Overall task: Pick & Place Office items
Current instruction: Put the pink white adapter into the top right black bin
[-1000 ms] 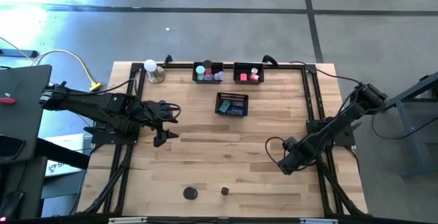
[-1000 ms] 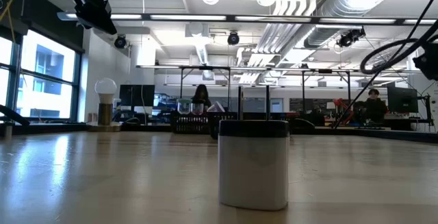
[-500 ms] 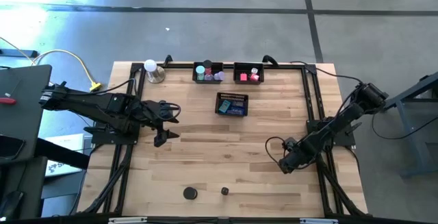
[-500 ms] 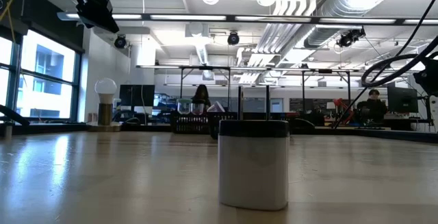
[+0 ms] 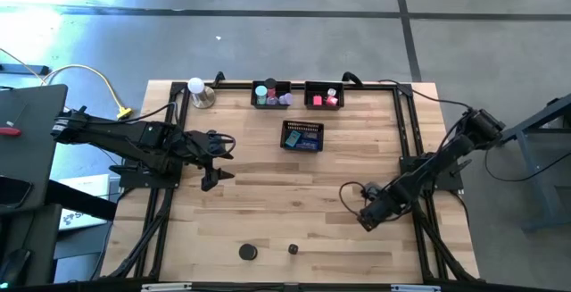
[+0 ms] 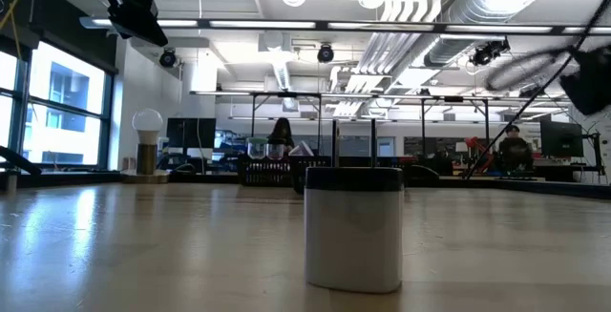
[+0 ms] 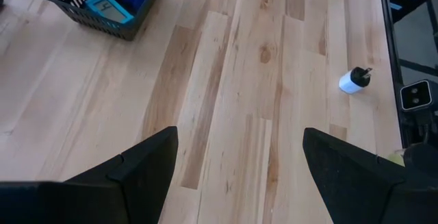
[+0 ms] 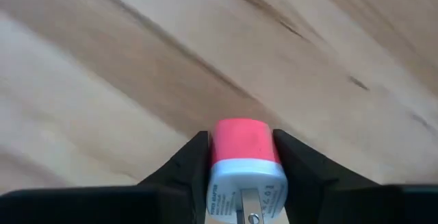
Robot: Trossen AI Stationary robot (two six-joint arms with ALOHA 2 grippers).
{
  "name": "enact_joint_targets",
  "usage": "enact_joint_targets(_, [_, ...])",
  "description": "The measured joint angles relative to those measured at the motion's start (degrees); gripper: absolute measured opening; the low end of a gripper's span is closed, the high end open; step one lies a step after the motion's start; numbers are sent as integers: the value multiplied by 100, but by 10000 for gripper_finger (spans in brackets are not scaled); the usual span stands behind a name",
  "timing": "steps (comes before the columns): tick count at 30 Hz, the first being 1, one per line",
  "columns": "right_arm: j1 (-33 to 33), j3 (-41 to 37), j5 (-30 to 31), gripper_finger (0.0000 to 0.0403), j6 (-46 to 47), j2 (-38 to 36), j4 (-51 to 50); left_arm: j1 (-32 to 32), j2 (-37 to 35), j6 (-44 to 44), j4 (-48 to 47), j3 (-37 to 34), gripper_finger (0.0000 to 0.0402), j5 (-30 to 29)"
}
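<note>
Gripping a pink-red charger cube [image 8: 245, 166], the right tool [image 5: 365, 218] hovers above the desk [image 5: 268, 221]. Left tool [image 5: 214, 158] waits open. Several items already fill the trays [image 5: 272, 95]; a black disc and a black-topped white charger cube remain unplaced.

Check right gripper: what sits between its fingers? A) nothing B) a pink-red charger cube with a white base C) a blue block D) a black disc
B: in the right wrist view the pink-red charger cube sits pinched between the right gripper's two dark fingers, above the bare wooden table.
</note>
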Motion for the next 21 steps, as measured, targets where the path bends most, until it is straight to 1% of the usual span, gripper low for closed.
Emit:
enact_joint_targets(4, [-214,482,581,120,-673,-2,-83,0,0,0,-2,-1,306,0])
enact_joint_targets(7, [-452,986,976,120,-1476,-5,-53,0,0,16,-2,0,306,0])
enact_joint_targets(9, [-673,1339,1137,120,-2043,-5,-245,0,0,108,-2,1,306,0])
enact_joint_targets(15, [-1665,2444,1537,120,-3890,-7,-706,0,0,216,-4,1,306,2])
enact_joint_targets(18, [-2271,2903,1554,120,-4895,-7,-775,0,0,214,-15,-1,306,24])
enact_joint_targets(21, [-2901,3230,1538,120,-5688,-13,-790,0,0,215,-87,-1,306,105])
